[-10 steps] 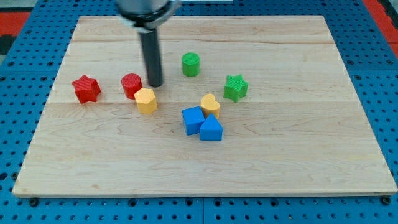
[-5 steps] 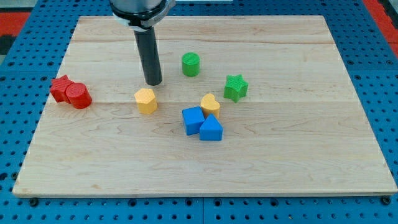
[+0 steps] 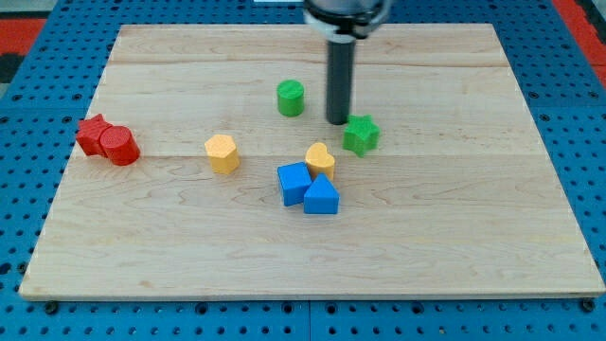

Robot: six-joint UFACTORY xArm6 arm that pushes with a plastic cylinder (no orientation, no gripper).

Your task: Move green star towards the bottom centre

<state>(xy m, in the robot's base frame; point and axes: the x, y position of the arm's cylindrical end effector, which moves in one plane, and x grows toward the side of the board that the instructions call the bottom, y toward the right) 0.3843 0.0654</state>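
Observation:
The green star (image 3: 361,134) lies right of the board's middle. My tip (image 3: 339,121) is down at its upper left, touching or almost touching its edge; the dark rod rises from there to the view's top. A green cylinder (image 3: 291,98) stands to the tip's left. Below the star sit a yellow heart (image 3: 320,159), a blue cube (image 3: 294,183) and a blue triangular block (image 3: 322,196), close together.
A yellow hexagonal block (image 3: 222,152) lies left of centre. A red star (image 3: 92,133) and a red cylinder (image 3: 120,147) touch near the wooden board's (image 3: 454,237) left edge. Blue pegboard surrounds the board.
My tip has moved right from beside the yellow hexagonal block to the green star's upper left. Earlier the red cylinder and red star shifted left to the board's edge.

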